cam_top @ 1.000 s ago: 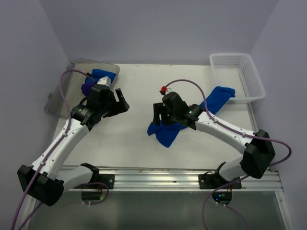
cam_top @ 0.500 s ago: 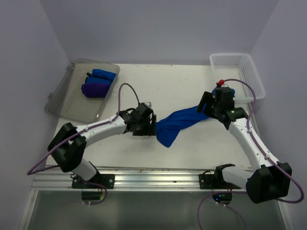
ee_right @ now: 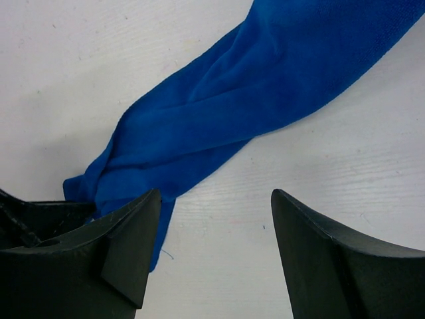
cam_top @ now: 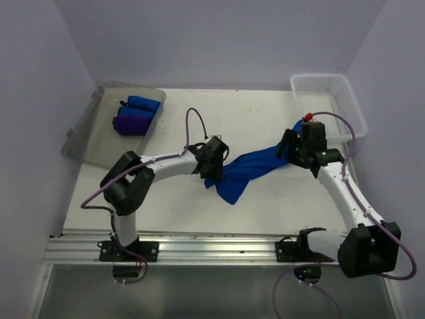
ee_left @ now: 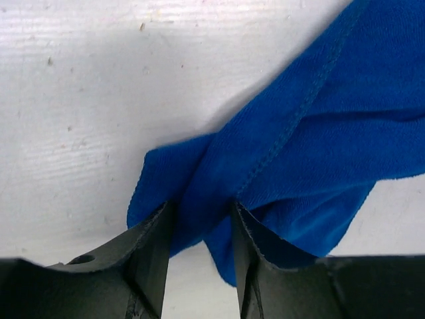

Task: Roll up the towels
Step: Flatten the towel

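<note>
1. The royal blue cloth towel (cam_top: 249, 166) lies twisted on the white table (cam_top: 186, 126). Its long axis runs from near-left to far-right between the two arms.
2. The left end effector (ee_left: 199, 209) is at the near-left end, its fingers narrowed on a bunched fold that fills the gap.
3. The right end effector (ee_right: 216, 196) hangs over the far-right end, spread wide and holding nothing.
4. Table surface shows on both sides of the towel, likely enough to spread it flat. The clear grey plastic tray (cam_top: 93, 143) and the white mesh basket (cam_top: 332, 93) stand well apart.
</note>
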Available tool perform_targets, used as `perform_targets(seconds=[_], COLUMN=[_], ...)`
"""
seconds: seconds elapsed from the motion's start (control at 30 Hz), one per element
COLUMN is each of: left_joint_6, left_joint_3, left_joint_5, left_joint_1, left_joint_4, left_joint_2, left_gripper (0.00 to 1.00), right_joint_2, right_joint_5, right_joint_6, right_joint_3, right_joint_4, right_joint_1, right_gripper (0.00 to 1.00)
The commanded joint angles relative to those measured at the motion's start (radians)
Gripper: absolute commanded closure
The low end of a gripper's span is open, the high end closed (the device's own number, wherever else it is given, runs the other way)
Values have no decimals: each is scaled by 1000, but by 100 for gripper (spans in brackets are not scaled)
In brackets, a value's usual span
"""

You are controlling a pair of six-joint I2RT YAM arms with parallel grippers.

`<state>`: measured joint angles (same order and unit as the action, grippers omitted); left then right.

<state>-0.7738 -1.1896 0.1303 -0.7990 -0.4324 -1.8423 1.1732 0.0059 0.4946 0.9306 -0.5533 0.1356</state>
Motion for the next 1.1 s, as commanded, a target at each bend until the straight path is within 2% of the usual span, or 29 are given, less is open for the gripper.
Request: perform_targets(seconds=[0.0,0.07,0.13,0.2,0.27,0.33,0.43,0.53,0.67,0.73,0.77,0.8,0.87,0.9,0.93,0.97,1.0,1.03,1.07], left_joint_6=[27,33,34,39,42,45,59,71,77,79,83,85,94,99,106,113,119,123,137], left_joint_3=[-77,-97,-113,-110,-66,-33,2,-24,-54,-65,-70,-76,-99,-108,-123,-133,-142,-163,-180], left_joint_5=[52,55,60,101,115,92,40,38,17,25,37,45,66,71,72,72,69,66,63], left_joint_1=[4,7,23,38,66,108,165,172,172,172,172,173,173,181,193,193,208,218,234], left_joint_4=[11,-6,-43,-58,-55,-45,-45,-87,-127,-143,-152,-160,-192,-212,-219,-226,-232,-235,-239], left_joint_2=[-54,-54,-28,17,124,228,328,371,403,432,442,449,469,483,489,495,505,508,509], left_gripper=[58,76,100,100,100,100,100,100,100,100,100,100,100,100,100,100,100,100,100], right_joint_2=[-17,-12,2,14,37,52,97,184,296,341,354,362,359,352,335,330,329,326,329], right_joint_5=[-29,-23,-17,-15,-9,75,109,83,26,13,11,11,9,11,14,17,16,14,8], right_joint_6=[-27,-33,-34,-28,-8,4,16,41,90,127,134,148,157,160,162,157,148,142,141], right_joint_3=[2,4,8,16,34,57,66,83,125,139,151,172,186,200,209,220,256,279,307], right_joint_4=[1,-5,-5,-4,-2,-4,39,102,186,234,236,234,243,253,257,259,259,254,248], right_joint_1=[-13,-19,-39,-74,-94,-105,-111,-113,-114,-116,-116,-114,-116,-114,-116,-116,-116,-116,-117], right_gripper=[28,28,28,28,25,23,21,13,11,14,17,29,45,61,73,73,83,88,100])
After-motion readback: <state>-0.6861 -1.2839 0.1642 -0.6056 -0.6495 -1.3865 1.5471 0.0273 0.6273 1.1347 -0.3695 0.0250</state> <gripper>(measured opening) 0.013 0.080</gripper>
